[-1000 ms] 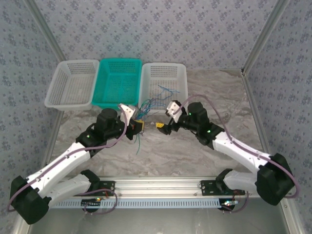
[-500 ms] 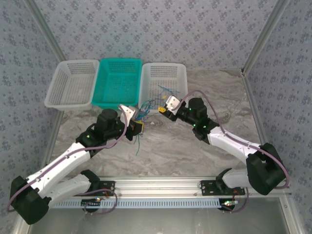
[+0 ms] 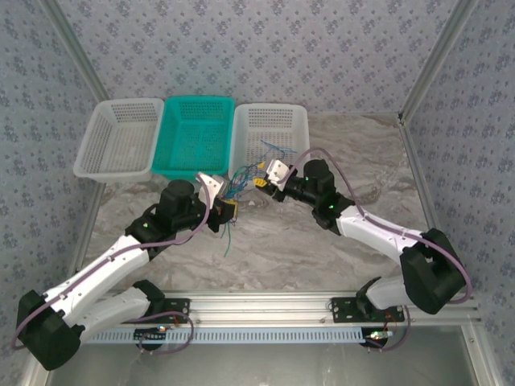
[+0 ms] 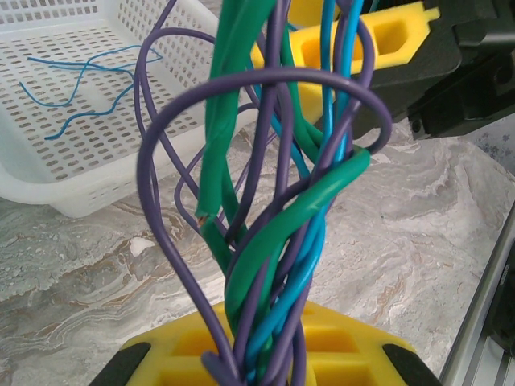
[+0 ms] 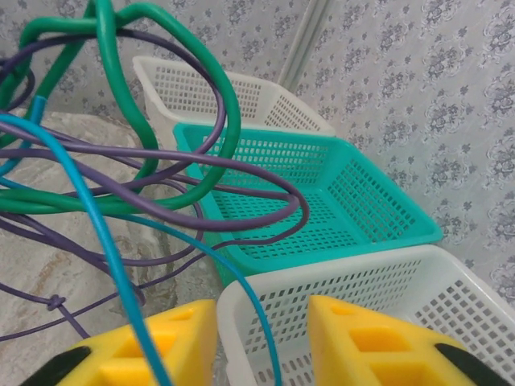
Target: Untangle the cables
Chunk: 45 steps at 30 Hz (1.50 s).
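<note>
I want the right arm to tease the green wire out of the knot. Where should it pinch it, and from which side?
Probably the green wire on its straight stretch just above its cut end, which hangs mostly clear of the twisted cables above the left gripper. Come from the far side, where the open right gripper is.

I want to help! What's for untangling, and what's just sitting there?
For the job: tangled bundle of thin green, blue and purple wires; left gripper clamping it; open right gripper; loose blue wires in right white plastic basket.
Just sitting: teal plastic basket; left white plastic basket.
</note>
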Available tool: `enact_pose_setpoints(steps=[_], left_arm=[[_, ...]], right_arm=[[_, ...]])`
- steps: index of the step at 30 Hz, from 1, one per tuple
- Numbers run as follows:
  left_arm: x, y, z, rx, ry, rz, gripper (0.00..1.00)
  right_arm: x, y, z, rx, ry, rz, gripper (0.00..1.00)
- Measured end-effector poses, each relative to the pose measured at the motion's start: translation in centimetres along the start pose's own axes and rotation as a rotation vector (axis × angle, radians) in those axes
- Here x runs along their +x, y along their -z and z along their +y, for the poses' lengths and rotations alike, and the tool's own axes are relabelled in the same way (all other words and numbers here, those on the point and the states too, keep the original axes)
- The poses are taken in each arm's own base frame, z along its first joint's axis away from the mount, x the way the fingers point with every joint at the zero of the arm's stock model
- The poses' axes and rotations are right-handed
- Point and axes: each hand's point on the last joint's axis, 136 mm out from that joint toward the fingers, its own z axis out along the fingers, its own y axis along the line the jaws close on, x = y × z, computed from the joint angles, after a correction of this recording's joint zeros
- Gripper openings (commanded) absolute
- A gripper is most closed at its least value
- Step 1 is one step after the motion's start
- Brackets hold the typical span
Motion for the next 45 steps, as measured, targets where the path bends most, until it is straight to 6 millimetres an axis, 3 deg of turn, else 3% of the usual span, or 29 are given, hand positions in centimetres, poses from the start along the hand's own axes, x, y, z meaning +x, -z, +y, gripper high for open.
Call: enact_pose_setpoints(steps=[3,10,21,24,28,30,32,36,39,45], left_arm=[[0.1,0.0,0.0,-0.001,0.000,0.001,0.00],[-0.3,-0.1,0.7,-0.039,0.006,-0.024,0.07],[-2.1,0.0,1.6,-0.123,-0.001,-0.106,0.14],[-2.4,0.3,2.2,-0.164,0.013,-0.124,0.14],[-0.5,1.3,5.0,-0.292,0.064,-0.078,0.12],[0.9,1.6,6.2,-0.343,0.089,-0.042,0.05],[2.2,1.5,6.6,-0.358,0.097,-0.004,0.04],[3.0,1.4,6.0,-0.319,0.099,0.015,0.12],[2.2,1.8,4.9,-0.262,0.095,-0.020,0.21],[-0.7,4.0,2.6,-0.172,0.081,-0.151,0.41]], right_arm=[[0.1,-0.2,-0.2,0.014,0.006,0.007,0.00],[-0.6,-0.2,-2.0,0.127,-0.060,-0.007,0.00],[-0.9,2.4,-4.0,0.272,-0.469,-0.073,0.00],[1.1,5.0,-8.0,0.418,-0.625,-0.056,0.00],[4.1,12.2,-15.7,0.798,-0.756,-0.100,0.00],[4.2,15.0,-17.8,0.906,-0.785,-0.143,0.00],[3.7,15.6,-18.1,0.913,-0.796,-0.172,0.00],[2.5,14.0,-16.9,0.803,-0.781,-0.161,0.00],[0.9,13.0,-16.2,0.732,-0.754,-0.148,0.00],[-3.8,14.1,-15.8,0.658,-0.673,-0.203,0.00]])
